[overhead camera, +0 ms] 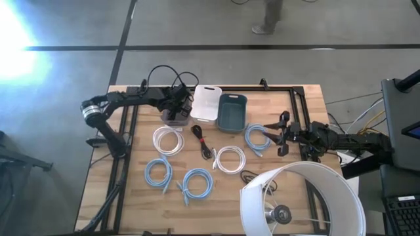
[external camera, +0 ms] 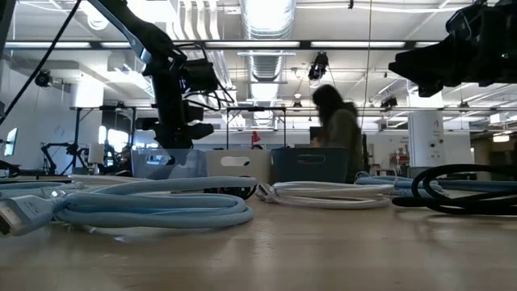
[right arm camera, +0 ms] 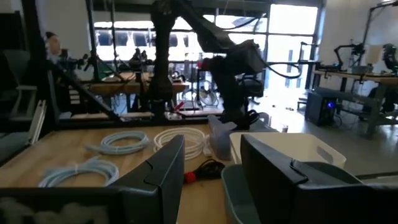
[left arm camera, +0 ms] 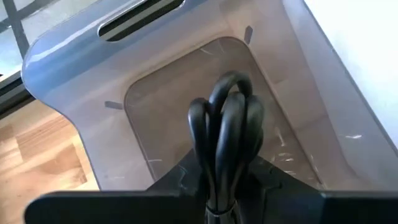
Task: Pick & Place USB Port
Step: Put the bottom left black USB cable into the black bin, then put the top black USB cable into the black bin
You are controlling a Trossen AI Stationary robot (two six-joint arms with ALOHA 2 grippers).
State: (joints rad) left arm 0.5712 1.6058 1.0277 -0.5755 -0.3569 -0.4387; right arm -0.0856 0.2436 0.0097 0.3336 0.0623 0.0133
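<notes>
One black cable bundle (left arm camera: 225,134) clamped in the left gripper (left arm camera: 221,186) over the clear bin (left arm camera: 68,56): lower, centre, then release; right gripper (right arm camera: 211,165) spread, waiting aside.

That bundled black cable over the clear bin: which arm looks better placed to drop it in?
The left. Its gripper already holds the coiled black cable directly above the clear plastic bin. The right gripper, open and empty, waits across the table by a light blue cable coil.

Three bins (overhead camera: 231,111), eight coiled cables (overhead camera: 168,140)
</notes>
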